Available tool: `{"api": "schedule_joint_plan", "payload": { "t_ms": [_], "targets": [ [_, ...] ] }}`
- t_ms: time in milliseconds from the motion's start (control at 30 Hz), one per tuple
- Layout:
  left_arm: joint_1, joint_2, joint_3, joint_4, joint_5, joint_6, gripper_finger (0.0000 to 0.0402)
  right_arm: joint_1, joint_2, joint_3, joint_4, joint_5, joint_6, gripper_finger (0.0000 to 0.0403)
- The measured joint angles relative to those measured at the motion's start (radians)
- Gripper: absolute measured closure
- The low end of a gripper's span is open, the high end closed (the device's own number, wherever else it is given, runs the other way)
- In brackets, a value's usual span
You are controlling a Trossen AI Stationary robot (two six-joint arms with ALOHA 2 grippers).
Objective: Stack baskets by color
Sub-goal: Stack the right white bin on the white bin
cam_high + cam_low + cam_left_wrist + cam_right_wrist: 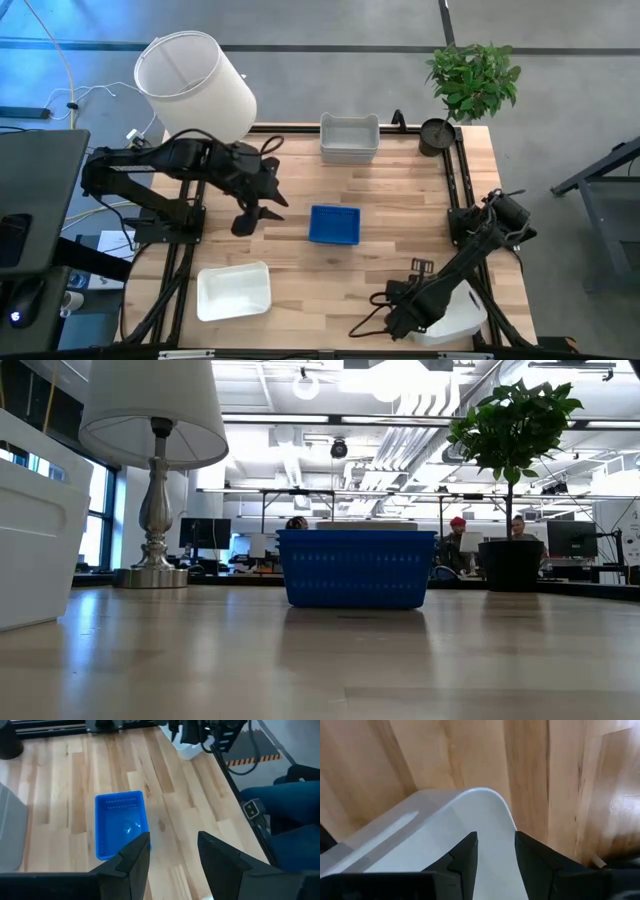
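Observation:
A blue basket (334, 224) (120, 822) rests on its bottom at the table's middle. A stack of grey baskets (349, 138) stands at the far edge, and a single white basket (233, 290) lies near the front left. Another white basket (462, 316) (445, 835) sits at the front right corner. My left gripper (258, 214) (172, 837) hangs open above the table, left of the blue basket. My right gripper (495, 840) points down, open, over a rounded corner of the front right basket, one finger above its inside and one outside its rim.
A lamp with a white shade (195, 82) stands at the far left corner, and a potted plant (472, 80) with a dark pot (437, 135) at the far right. Bare wood (330, 290) lies in front of the blue basket. People sit in the room beyond (457, 540).

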Motion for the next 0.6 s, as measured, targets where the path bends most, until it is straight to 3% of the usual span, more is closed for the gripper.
{"api": "schedule_joint_plan", "payload": {
  "t_ms": [333, 600],
  "targets": [
    [-0.032, -0.001, 0.000, -0.003, -0.003, -0.021, 0.0249, 0.000, -0.001, 0.000, -0.056, -0.014, 0.020, 0.0284],
    [-0.033, -0.001, 0.000, -0.002, -0.077, -0.020, 0.0249, 0.001, -0.001, 0.034, -0.121, -0.033, 0.022, 0.0284]
  ]
}}
